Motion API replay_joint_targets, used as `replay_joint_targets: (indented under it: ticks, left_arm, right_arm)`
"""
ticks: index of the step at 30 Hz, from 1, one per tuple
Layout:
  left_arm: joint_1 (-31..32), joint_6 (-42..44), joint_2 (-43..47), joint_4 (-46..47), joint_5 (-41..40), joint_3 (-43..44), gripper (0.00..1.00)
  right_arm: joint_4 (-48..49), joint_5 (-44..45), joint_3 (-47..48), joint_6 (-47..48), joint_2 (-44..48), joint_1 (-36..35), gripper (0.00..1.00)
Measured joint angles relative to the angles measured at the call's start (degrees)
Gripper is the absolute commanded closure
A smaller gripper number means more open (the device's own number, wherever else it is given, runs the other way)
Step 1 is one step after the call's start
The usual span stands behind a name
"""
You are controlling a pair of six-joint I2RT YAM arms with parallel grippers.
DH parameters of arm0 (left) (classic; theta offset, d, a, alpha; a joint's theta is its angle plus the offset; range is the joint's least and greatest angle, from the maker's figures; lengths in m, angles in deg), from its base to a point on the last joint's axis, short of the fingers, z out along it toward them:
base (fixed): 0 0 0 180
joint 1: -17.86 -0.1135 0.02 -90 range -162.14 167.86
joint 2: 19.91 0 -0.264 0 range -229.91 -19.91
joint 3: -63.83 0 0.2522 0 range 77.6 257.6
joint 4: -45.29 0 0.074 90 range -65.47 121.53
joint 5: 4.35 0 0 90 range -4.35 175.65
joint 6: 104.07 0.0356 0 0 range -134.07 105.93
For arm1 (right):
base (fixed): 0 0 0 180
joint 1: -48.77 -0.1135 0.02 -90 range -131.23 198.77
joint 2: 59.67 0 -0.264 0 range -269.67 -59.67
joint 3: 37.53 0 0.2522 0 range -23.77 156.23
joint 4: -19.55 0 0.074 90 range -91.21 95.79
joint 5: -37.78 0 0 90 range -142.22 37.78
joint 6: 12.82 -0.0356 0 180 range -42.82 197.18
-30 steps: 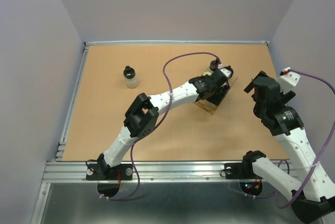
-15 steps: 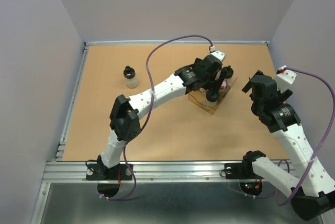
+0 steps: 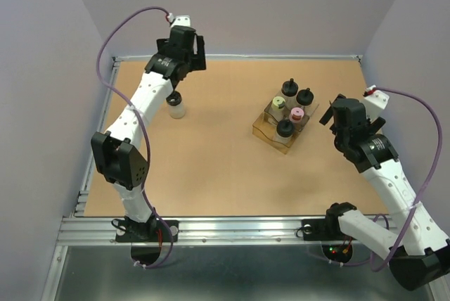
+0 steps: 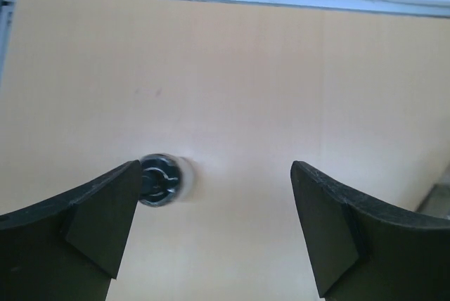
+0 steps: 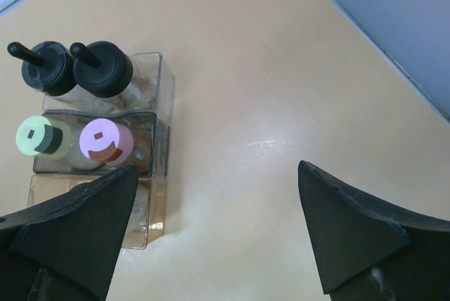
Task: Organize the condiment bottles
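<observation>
Below me, my tan table [image 3: 204, 167] carries an amber-tinted clear box [image 3: 267, 132] toward the right. Five condiment bottles [image 3: 297, 114] stand upright in it: two black-capped at the far end, a yellow-green cap [image 5: 41, 137] and a pink cap [image 5: 105, 141] side by side in the middle, and another black cap [image 3: 285, 128] nearest. A sixth, lone bottle [image 3: 176, 107] stands well apart at far left, under my left gripper [image 4: 214, 195], fingers spread wide, holding nothing. My right gripper [image 5: 218, 174] hangs beside the box, equally wide and holding nothing. Its finger hides part of the box's near compartment from the wrist view.
</observation>
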Motion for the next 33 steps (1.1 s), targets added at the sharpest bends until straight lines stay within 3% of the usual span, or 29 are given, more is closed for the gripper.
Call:
replay_joint_targets:
  ticks: [4, 12, 21, 33]
  left_arm:
    - [-6.36, 2.03, 0.42, 1.03, 1.22, -0.74, 0.01]
    - [-11.98, 3.91, -2.36, 3.15, 6.62, -4.42, 0.01]
    - [-13.66, 4.59, -9.14, 4.7, 10.95, -8.72, 0.01]
    - [-13.66, 4.02, -9.55, 7.76, 13.57, -17.77, 0.01]
  right_arm:
    - [0.07, -0.96, 0.0, 0.24, -1.01, 0.0, 0.0]
    - [0.11, -2.45, 0.0, 0.87, -2.4, 0.0, 0.0]
    - [0.11, -2.78, 0.0, 1.33, -2.43, 0.0, 0.0]
    - [0.15, -2.91, 0.0, 1.51, -2.49, 0.0, 0.0]
